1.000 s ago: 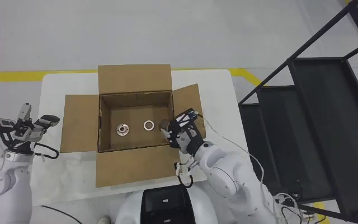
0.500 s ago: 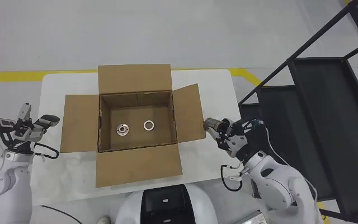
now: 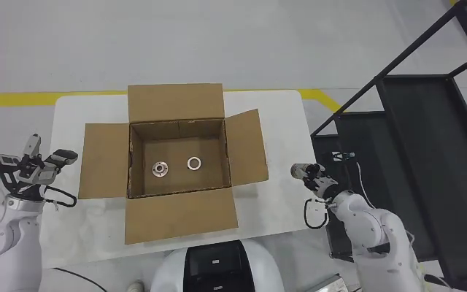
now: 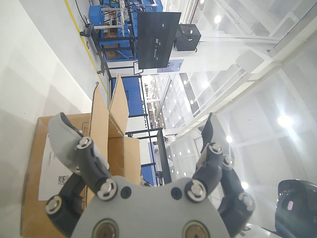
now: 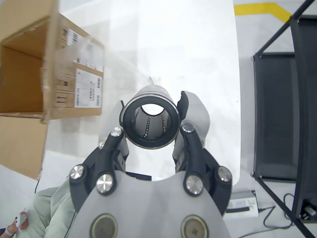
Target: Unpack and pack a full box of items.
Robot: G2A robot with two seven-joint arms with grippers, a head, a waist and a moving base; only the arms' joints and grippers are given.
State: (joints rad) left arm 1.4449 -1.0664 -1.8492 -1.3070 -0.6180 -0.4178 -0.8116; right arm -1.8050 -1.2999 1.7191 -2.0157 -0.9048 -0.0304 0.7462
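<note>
Though outside box (image 3: 175,102), bearing (image 5: 151,92) in hand (image 5: 151,107).

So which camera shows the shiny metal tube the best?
The right wrist view: the metal tube sits close up, held in the right fingers, hollow inside showing. The top view shows it tiny, near the table's edge. The left wrist view faces the box.

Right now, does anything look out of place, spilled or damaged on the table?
Nothing stands out. The cardboard box sits upright, flaps open, two metal rings lying flat inside. The right gripper grips a linear bearing squarely, above the table near its right side.
</note>
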